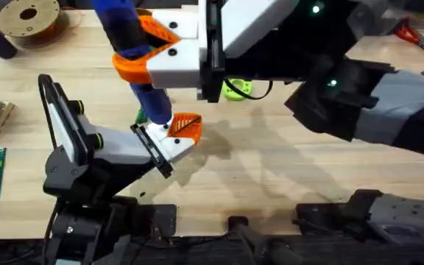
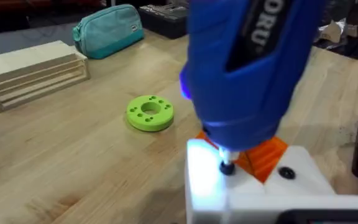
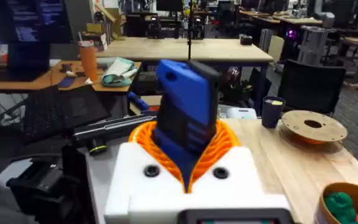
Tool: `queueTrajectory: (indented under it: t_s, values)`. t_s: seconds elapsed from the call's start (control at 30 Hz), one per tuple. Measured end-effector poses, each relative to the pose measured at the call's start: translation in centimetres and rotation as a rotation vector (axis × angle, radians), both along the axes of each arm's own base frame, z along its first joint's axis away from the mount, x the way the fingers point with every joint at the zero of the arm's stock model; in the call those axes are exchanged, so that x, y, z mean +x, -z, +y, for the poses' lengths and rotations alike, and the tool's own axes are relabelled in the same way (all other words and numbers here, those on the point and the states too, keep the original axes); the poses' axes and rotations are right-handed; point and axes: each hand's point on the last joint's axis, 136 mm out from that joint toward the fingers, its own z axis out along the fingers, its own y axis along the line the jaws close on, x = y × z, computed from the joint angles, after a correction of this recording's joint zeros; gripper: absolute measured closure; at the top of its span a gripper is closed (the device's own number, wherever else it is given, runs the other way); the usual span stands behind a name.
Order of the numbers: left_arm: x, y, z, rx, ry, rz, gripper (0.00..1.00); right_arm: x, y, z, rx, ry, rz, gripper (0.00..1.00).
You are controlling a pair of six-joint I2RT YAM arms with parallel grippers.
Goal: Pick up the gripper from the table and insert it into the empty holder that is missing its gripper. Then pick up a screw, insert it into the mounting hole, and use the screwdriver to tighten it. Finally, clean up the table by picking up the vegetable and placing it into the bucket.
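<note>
My right gripper [image 1: 142, 46] reaches across from the right, its white fingers with orange pads [image 3: 143, 138] shut on the blue screwdriver [image 1: 147, 92] [image 2: 247, 68] [image 3: 188, 115], which stands nearly upright. Its metal bit [image 2: 227, 165] touches the top of the white holder [image 1: 159, 141] [image 2: 291, 190] at the end of my left arm. The orange gripper [image 1: 188, 125] [image 2: 267, 155] sits in that holder, just beside the bit. My left gripper [image 1: 174, 136] is at this spot. The bucket [image 3: 328, 194] holds something green [image 3: 340, 204], possibly the vegetable.
A bright green disc [image 1: 235, 90] [image 2: 150, 113] lies on the table beyond the holder. A brown spool [image 1: 28, 18] [image 3: 312, 127] sits at the far left corner. A wooden rack [image 2: 33, 73] and a teal pouch [image 2: 107, 30] stand farther off. The right arm hangs over the table's centre.
</note>
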Motion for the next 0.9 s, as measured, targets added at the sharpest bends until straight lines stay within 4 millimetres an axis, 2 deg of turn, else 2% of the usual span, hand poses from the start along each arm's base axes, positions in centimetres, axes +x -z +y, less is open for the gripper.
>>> queueTrajectory:
  t_s: [0.9]
  values:
    - [0.0,0.01,0.0,-0.004,-0.001,0.007,0.997,0.22,0.11,0.01,-0.011,0.007,0.004,0.968]
